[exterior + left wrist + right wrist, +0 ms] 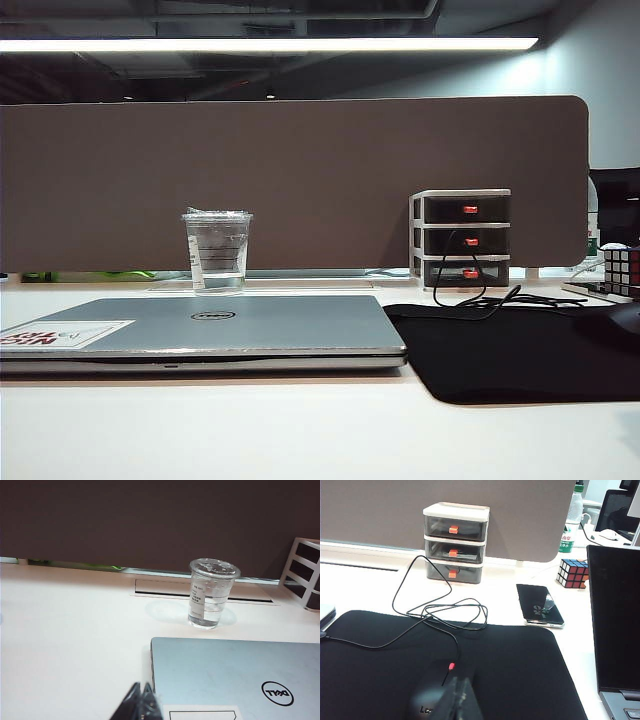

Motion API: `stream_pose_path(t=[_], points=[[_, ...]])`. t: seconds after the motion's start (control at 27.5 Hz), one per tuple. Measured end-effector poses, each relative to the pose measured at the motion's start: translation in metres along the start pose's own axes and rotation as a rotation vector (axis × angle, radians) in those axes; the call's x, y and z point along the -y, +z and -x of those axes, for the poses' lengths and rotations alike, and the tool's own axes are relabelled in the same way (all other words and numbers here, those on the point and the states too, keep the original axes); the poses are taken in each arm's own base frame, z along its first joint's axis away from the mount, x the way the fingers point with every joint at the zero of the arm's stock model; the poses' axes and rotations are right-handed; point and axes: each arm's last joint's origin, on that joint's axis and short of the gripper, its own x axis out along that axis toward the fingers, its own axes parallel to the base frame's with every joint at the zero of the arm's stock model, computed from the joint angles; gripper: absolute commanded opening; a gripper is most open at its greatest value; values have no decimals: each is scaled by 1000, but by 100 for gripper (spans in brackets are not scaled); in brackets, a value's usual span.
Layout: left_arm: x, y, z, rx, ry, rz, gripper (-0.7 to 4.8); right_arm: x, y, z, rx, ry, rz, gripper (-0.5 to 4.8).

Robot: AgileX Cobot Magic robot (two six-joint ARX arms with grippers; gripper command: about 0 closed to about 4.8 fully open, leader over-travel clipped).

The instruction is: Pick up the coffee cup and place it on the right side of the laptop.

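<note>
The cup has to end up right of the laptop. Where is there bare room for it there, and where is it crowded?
Free: the black mat's open stretch beside the laptop, nearer than the cable. Crowded: behind, the cable loops before the drawer organizer; further right, phone and cube.

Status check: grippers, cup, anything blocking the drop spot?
Left gripper shut, empty, near laptop. Right gripper over mouse mat, state unclear. Coffee cup upright behind laptop. Cable on mat.
</note>
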Motion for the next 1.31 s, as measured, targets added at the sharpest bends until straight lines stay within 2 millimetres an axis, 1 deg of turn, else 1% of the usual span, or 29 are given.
stream_pose_path(t=[0.51,0.62,0.76,0.84,0.91,0.98,1.2,1.31], points=[[0,0,0,0,0,0,-5,0,0,0,0,0,0,-1],[0,0,0,-1,-12,26,-5,-1,0,0,-1,19,-7,-1],[4,-1,0,-23,-127,66,-5,-4,-2,0,-17,143,-73,-1],[7,-3,1,-57,-240,74,-5,-10,-3,2,-33,339,-143,-1],[8,-4,1,-70,-264,78,-5,-13,-3,3,-32,454,-152,-1],[8,-4,1,-69,-266,77,-4,-15,-3,4,-27,532,-153,-1],[8,-4,1,-69,-266,77,-1,-18,-2,6,-23,674,-159,-1],[8,-4,1,-69,-265,76,-2,-19,-2,7,-22,684,-159,-1]])
